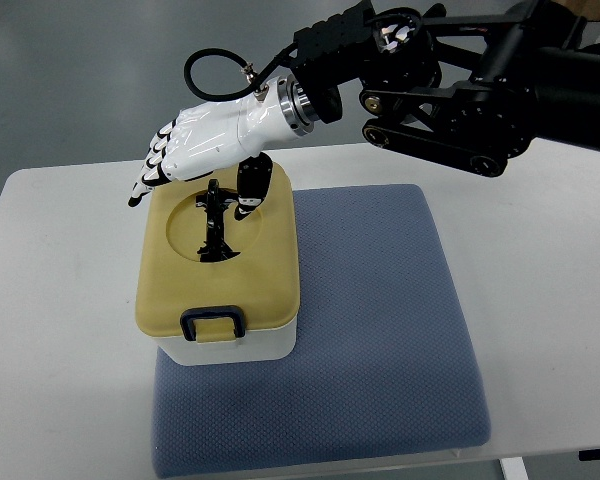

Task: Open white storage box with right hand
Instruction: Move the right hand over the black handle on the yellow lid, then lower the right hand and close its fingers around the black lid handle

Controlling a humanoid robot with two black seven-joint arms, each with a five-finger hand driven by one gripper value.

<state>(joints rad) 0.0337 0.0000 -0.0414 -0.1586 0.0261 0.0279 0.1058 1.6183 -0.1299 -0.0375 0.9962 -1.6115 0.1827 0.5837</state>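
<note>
So the right hand (205,150) hovers over the far edge of the white storage box (220,270), fingers loosely spread, gripping nothing. The lid's black handle (216,222) sits just below its thumb; blue latch (212,322) is further out.

White desk (60,300) with rounded corners, bearing a blue-grey mat (380,330); on the mat's left part, a white storage box (230,345).

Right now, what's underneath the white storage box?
The white storage box sits on a blue mat, partly overhanging onto the white table. The box's footprint hides whatever lies directly beneath.
</note>
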